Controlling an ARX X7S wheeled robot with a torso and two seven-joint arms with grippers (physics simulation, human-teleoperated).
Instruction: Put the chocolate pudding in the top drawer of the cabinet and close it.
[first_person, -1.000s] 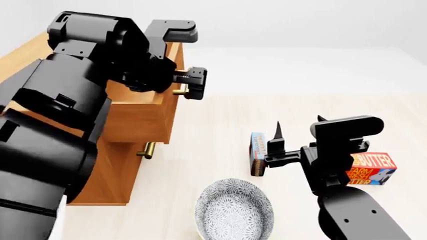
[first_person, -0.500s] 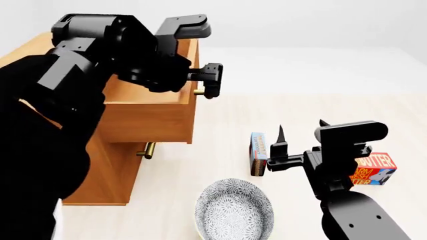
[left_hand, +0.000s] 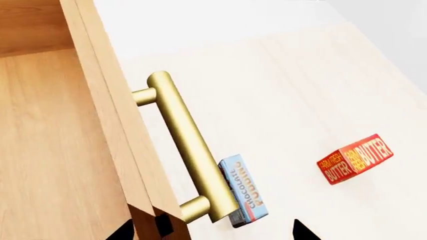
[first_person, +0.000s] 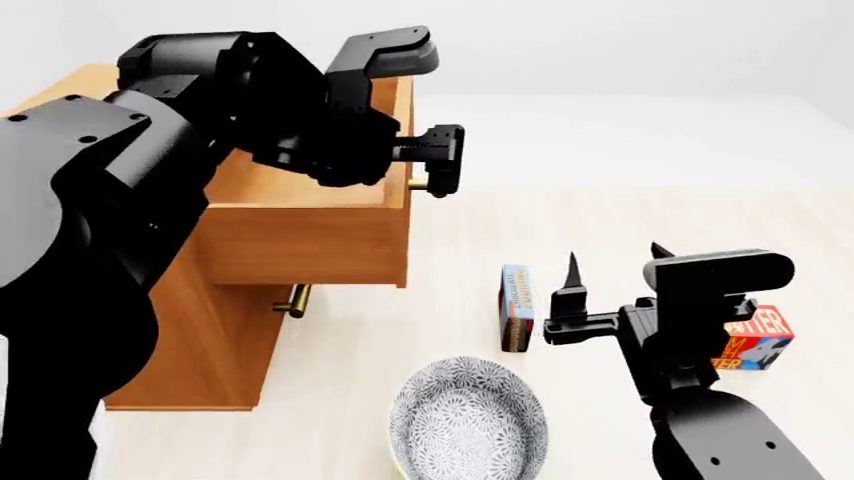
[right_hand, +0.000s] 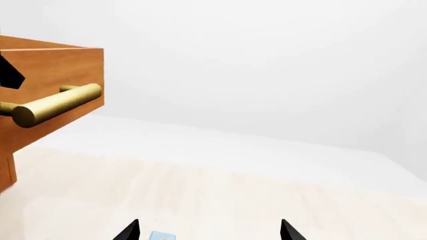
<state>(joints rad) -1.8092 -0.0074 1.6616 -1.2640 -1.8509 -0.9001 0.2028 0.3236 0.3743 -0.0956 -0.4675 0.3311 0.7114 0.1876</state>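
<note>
Head view: cabinet (first_person: 187, 330) fills the left side, top drawer (first_person: 300, 240) pulled well out, its front edge overhanging the floor toward frame center. Left gripper (first_person: 438, 160) sits at the drawer's front, right by the brass handle (left_hand: 190, 155); most of the handle is hidden behind the arm here. Left wrist view shows the bar between the finger tips at the frame's bottom edge, but whether the fingers actually press on it I cannot tell. Lower drawer handle (first_person: 294, 298) pokes out under the overhang.

Chocolate pudding (first_person: 515, 307) stands on edge on the pale floor (first_person: 441, 330), center frame, right of the drawer front and apart from it, with open floor between. Right gripper (first_person: 617, 268) is just right of the pudding, fingers spread wide, holding nothing, one tip near the box's upper edge. Butter box (first_person: 754, 340) lies at right, partly behind the right arm. Patterned bowl (first_person: 467, 420) at bottom center, near the pudding, not touching. Upper right is bare open floor.
</note>
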